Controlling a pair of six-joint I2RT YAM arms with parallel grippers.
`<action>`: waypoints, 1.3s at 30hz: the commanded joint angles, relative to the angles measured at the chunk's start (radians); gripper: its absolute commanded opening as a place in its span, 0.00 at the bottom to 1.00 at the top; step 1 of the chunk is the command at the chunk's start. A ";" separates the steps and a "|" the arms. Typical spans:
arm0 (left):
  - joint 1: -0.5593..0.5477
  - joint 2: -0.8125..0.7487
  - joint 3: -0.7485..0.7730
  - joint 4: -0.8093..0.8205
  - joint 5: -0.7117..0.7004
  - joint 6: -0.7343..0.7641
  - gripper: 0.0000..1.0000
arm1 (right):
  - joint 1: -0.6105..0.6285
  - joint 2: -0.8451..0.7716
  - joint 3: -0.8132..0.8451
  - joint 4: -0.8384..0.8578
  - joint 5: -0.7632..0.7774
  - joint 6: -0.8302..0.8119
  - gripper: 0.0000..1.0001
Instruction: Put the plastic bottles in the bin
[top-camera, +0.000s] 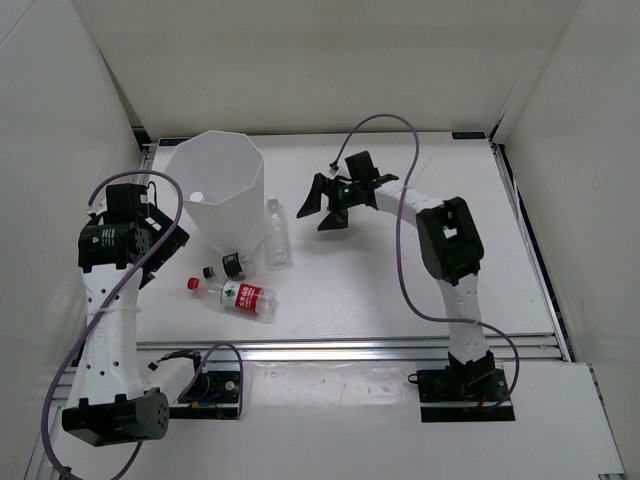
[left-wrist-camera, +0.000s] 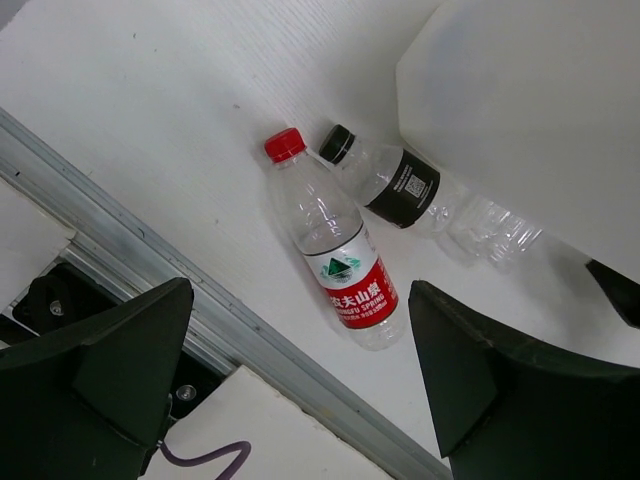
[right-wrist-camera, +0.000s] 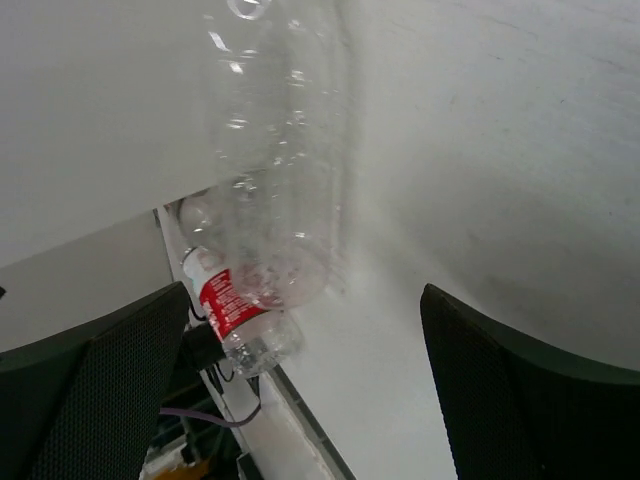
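Observation:
The white faceted bin (top-camera: 215, 190) stands at the back left. Three bottles lie on the table beside its base: a plain white-capped one (top-camera: 277, 232), a short black-capped one (top-camera: 229, 266) and a red-labelled, red-capped one (top-camera: 241, 296). The blue-labelled bottle is not in view. My left gripper (top-camera: 165, 252) is open and empty, raised left of the bottles; its wrist view shows the red-labelled bottle (left-wrist-camera: 335, 255), the black-capped bottle (left-wrist-camera: 385, 178) and the bin (left-wrist-camera: 530, 100). My right gripper (top-camera: 318, 208) is open and empty, right of the plain bottle (right-wrist-camera: 275, 180).
An aluminium rail (top-camera: 400, 347) runs along the table's near edge, with cables and the arm bases in front of it. White walls enclose the table at the back and on both sides. The red-labelled bottle (right-wrist-camera: 230, 310) shows behind the plain one in the right wrist view.

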 joint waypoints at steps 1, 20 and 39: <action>-0.005 -0.005 -0.008 -0.071 0.007 0.002 1.00 | 0.005 0.052 0.112 -0.007 -0.118 -0.042 1.00; 0.036 -0.025 -0.072 -0.071 0.045 0.020 1.00 | 0.101 0.382 0.465 -0.116 -0.217 -0.012 1.00; 0.036 -0.035 -0.154 -0.031 0.078 -0.021 1.00 | 0.015 0.305 0.347 -0.116 -0.355 -0.002 0.39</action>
